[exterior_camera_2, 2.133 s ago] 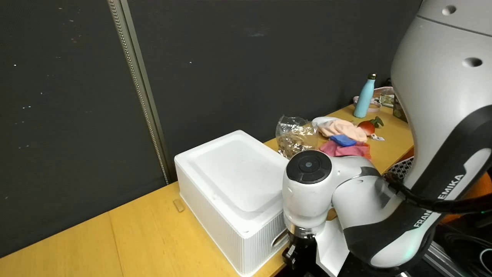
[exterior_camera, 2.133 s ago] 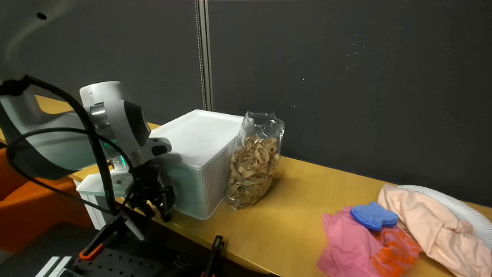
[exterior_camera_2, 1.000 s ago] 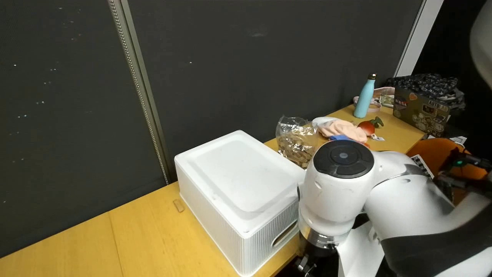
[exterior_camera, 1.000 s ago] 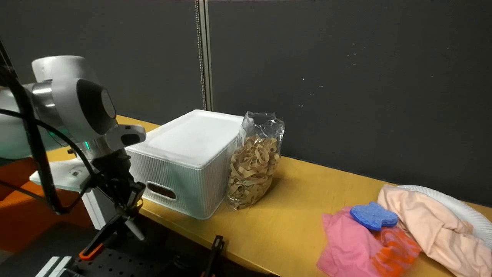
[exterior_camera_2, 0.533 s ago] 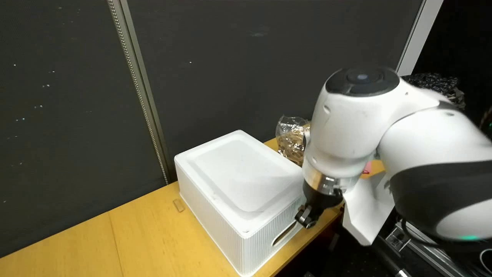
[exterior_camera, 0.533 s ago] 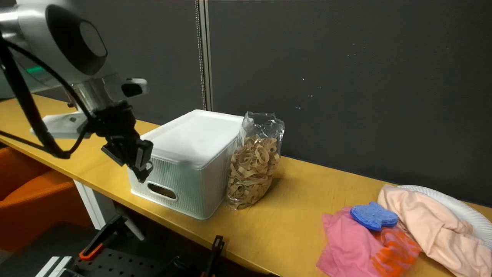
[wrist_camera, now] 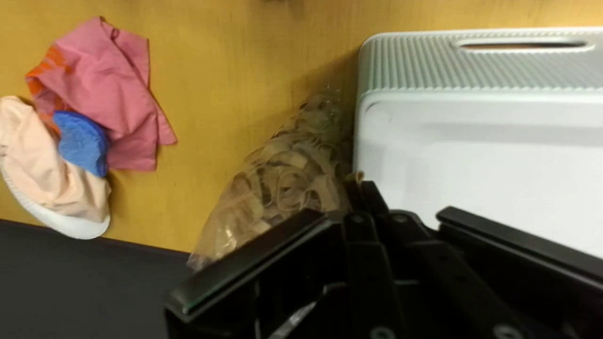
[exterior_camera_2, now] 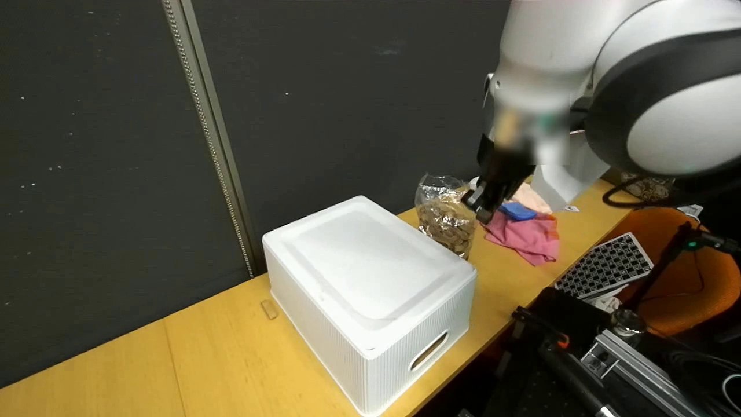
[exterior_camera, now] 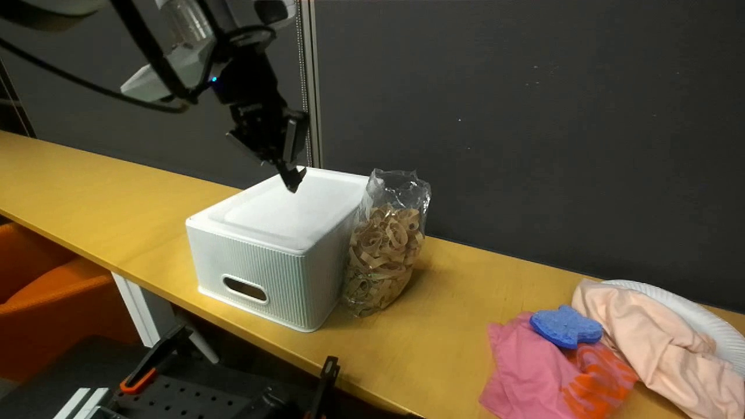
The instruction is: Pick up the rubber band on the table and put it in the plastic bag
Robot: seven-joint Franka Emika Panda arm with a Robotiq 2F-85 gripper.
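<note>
Black is being worn by the gripper (wrist_camera: 364, 184), round screws (wrist_camera: 382, 333) being seen behind its slim fingers (wrist_camera: 375, 202) and straight-edged bars (wrist_camera: 249, 261) at either side. Above them, a tiny blue light (exterior_camera: 214, 78) is being shown, while black cables (exterior_camera: 144, 43) are being routed past a pale angular bracket (exterior_camera: 145, 84) and a silvery collar (exterior_camera: 189, 23). Higher up, the rounded white arm (exterior_camera_2: 541, 40) is being crossed by a broad black band (exterior_camera_2: 613, 91).

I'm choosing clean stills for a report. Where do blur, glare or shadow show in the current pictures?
In an exterior view, a blurred patch covers the arm's wrist section; in the wrist view, the plastic bag looks soft; in both exterior views, its crinkled top glints; in an exterior view, a faint shadow falls on the table beside it.
</note>
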